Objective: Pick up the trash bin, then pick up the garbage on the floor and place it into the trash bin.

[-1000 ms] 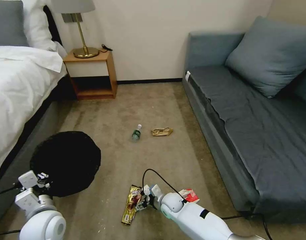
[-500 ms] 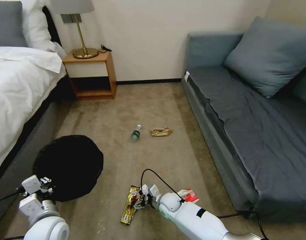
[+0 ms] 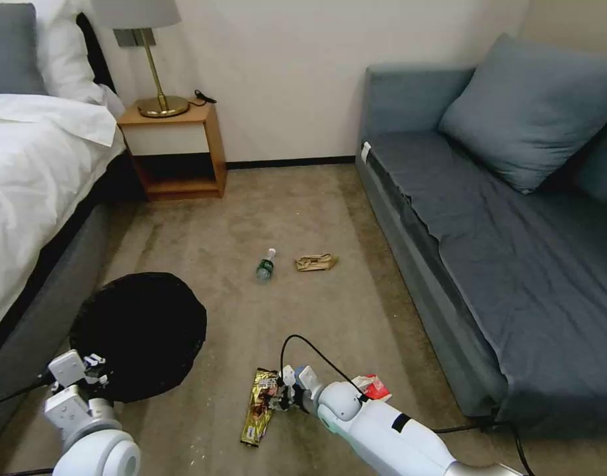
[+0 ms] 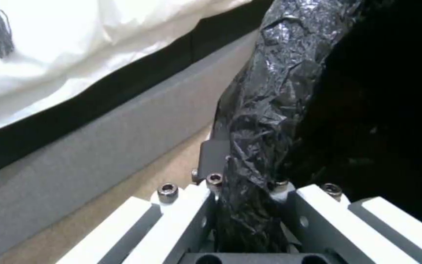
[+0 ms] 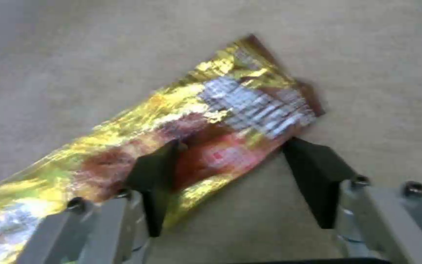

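Lower left of the head frame: left gripper pinched on the bagged rim of the trash bin, mouth tipped toward the open carpet, probably so litter can be dropped in from the right side. In the left wrist frame, fingers pressed on either side of the crinkled black liner, bed frame running just beside.

Bottom centre of the head frame: right gripper low over the upper end of the gold-brown snack wrapper, which lies flat and lengthwise. In the right wrist frame, black fingertips spread, one over the foil, the other on bare carpet past its edge, straddling the strip for a crosswise pinch; not yet closed.

Red-and-white wrapper just right of that arm. Small bottle and tan paper bag near each other at mid-frame, well apart from the bin
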Available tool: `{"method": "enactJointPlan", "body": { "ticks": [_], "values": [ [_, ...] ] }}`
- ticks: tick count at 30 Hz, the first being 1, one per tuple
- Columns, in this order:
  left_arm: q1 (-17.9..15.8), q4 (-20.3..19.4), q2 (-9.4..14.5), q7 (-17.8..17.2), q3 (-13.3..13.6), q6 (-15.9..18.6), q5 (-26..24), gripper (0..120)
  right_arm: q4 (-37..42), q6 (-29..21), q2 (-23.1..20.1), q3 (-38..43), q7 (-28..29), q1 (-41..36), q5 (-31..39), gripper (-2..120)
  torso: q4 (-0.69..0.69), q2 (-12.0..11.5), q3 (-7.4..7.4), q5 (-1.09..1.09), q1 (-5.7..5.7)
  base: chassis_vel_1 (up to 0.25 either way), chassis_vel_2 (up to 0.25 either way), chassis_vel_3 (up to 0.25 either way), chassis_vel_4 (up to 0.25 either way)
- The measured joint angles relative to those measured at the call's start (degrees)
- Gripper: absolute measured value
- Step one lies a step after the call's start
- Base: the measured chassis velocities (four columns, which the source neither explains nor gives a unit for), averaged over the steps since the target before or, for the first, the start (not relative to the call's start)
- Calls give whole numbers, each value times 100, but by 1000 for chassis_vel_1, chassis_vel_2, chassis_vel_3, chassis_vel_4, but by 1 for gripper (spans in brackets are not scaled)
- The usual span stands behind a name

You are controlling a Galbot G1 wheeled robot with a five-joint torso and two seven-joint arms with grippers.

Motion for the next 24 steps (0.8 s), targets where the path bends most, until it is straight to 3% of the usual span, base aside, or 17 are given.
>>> {"method": "enactJointPlan", "body": {
  "ticks": [7,17,24],
  "values": [
    [-10,69,16,-5,-3,-52,10,1,155,-24,-6,4,-36,-22,2,39,3,-1,1,-7,0,0,0,0,0],
    [-77,130,59,0,9,-76,9,1,314,28,-31,103,-41,26,-5,2,-4,-1,-1,-9,0,0,0,0,0],
    [-93,152,68,1,27,-81,6,1,373,55,-33,119,-79,33,-21,0,-4,-1,-1,-10,0,0,0,0,0]
  ]
}}
